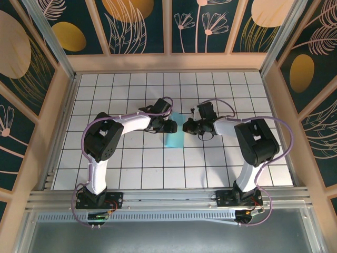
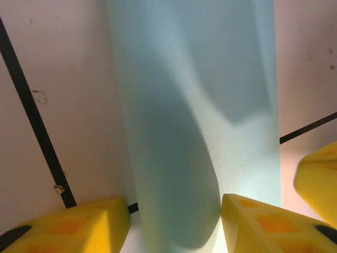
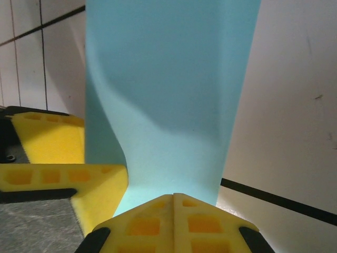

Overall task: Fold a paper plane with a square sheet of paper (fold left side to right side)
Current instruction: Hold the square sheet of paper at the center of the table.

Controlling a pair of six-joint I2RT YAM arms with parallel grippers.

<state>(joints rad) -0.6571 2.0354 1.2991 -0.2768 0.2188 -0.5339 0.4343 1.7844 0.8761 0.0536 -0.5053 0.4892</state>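
Sheet of paper [image 1: 174, 138] lies mid-frame in top view between both grippers, a narrow strip w/ one side curled up. Judging by that, the L-to-R fold is begun but not creased flat, and there's no dart shape yet. Right gripper [image 3: 174, 197] has its fingers fully together, apparently pinching the sheet's edge; left gripper [image 2: 174, 203] is abt half open, straddling the strip w/o clamping. Around: white grid table [image 1: 126, 168]; both wrists crowd the paper, so little room to press.

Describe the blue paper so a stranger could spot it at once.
Start at the white gridded table and go to its middle, where the left gripper and right gripper nearly meet. Between them is the sheet of paper: narrow, light blue, unlike the black-lined white tiles around it.
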